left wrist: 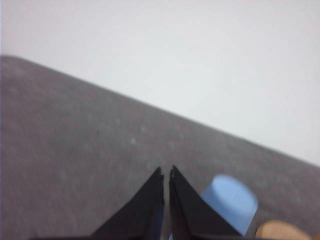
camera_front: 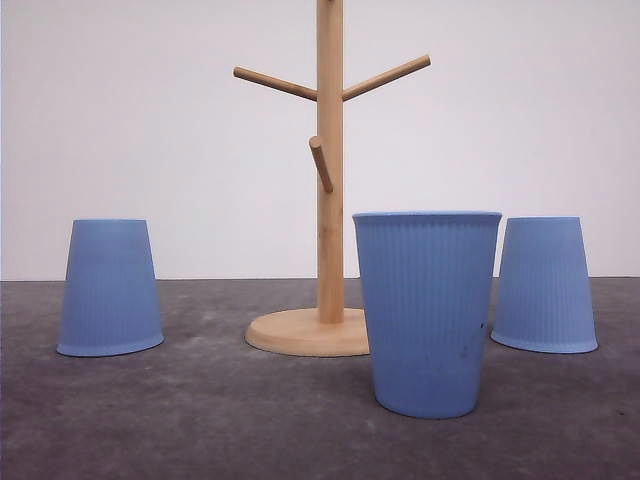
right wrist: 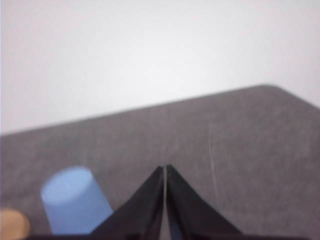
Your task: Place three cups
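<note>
1. Front view: a wooden mug stand (camera_front: 329,200) with three angled pegs rests on a round base on the grey table (camera_front: 200,420).
2. The left cup (camera_front: 110,288) stands upside down, well apart from the stand on its left side.
3. The right cup (camera_front: 543,285) stands upside down, to the right of the stand.
4. The middle cup (camera_front: 427,312) stands upright, mouth up, nearest the camera, overlapping the stand's base in view.
5. Left gripper (left wrist: 166,175): jaws nearly together, only a slit between the tips, holding nothing; an inverted blue cup (left wrist: 229,201) shows just beside it.
6. Right gripper (right wrist: 165,170): jaws drawn together, holding nothing; an inverted blue cup (right wrist: 75,200) sits nearby.
</note>
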`<move>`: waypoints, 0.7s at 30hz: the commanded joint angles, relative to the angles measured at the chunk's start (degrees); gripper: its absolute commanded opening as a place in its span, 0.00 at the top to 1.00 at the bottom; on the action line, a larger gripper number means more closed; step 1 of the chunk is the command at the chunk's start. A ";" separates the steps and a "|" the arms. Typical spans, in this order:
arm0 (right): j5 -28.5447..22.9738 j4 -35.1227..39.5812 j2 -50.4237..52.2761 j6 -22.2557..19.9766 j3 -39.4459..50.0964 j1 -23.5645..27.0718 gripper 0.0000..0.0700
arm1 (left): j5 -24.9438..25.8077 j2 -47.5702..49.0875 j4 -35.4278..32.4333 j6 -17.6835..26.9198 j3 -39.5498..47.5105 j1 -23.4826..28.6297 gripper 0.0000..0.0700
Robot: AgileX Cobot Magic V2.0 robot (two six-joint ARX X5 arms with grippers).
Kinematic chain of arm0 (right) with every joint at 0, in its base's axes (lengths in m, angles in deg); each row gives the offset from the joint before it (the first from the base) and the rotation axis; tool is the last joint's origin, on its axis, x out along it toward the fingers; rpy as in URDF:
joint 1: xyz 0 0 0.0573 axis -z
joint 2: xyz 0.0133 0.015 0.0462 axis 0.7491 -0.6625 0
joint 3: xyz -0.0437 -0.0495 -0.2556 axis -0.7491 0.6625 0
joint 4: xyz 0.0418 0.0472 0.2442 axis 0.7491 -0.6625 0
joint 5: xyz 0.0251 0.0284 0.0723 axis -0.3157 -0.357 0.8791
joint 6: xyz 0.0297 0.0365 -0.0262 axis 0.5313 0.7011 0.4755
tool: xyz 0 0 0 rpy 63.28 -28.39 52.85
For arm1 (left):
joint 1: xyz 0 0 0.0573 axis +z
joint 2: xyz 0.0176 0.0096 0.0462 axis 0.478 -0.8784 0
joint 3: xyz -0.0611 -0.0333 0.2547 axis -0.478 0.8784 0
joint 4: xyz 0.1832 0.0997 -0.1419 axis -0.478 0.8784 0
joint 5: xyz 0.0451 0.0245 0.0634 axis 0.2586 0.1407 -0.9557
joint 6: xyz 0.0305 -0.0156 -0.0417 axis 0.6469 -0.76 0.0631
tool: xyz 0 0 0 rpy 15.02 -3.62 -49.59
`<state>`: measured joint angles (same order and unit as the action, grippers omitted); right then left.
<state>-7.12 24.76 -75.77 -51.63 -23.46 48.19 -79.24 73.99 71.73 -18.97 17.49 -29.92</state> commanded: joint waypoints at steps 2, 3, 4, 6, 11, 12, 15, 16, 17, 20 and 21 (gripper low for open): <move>-1.80 -4.63 -0.65 1.94 -5.81 0.09 1.00 | -1.36 -1.46 6.57 -0.63 -6.86 0.02 0.99; -2.37 -6.80 -1.12 1.92 -7.90 0.09 1.00 | -1.68 -2.37 9.73 -0.61 -9.25 0.02 0.99; -2.83 -9.40 -1.76 1.91 -10.30 0.09 1.00 | -1.97 -3.51 13.42 -0.63 -12.05 0.02 0.99; -2.81 -14.25 -3.31 1.70 -14.47 0.09 1.00 | -2.55 -5.81 20.03 -0.61 -16.90 0.02 0.99; -2.50 -25.13 -9.35 -1.40 -23.12 0.09 0.99 | -2.92 -13.13 32.67 -0.56 -27.16 0.02 0.99; -2.27 -26.61 -10.59 -2.31 -24.30 0.09 0.99 | -2.79 -14.62 34.27 -0.54 -28.60 0.02 1.00; -0.11 -30.41 -14.61 -5.83 -26.50 0.09 0.99 | -1.06 -19.24 38.76 0.19 -32.50 0.02 1.00; 1.06 -31.29 -15.87 -6.55 -26.80 0.09 0.99 | -0.60 -20.88 40.23 0.47 -33.71 0.02 1.00; 2.36 -31.80 -17.01 -7.02 -26.86 0.09 0.99 | -0.05 -22.39 41.37 0.60 -34.73 0.02 1.00; 7.30 -32.19 -20.48 -8.16 -26.86 0.09 0.99 | 2.05 -26.85 44.17 1.58 -37.59 0.02 1.00; 8.73 -32.19 -21.56 -8.69 -26.86 0.09 1.00 | 3.03 -28.34 44.96 2.31 -38.45 0.02 1.00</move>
<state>0.76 -7.89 -96.85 -58.44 -49.79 48.19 -76.91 46.46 116.83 -18.31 -19.64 -29.92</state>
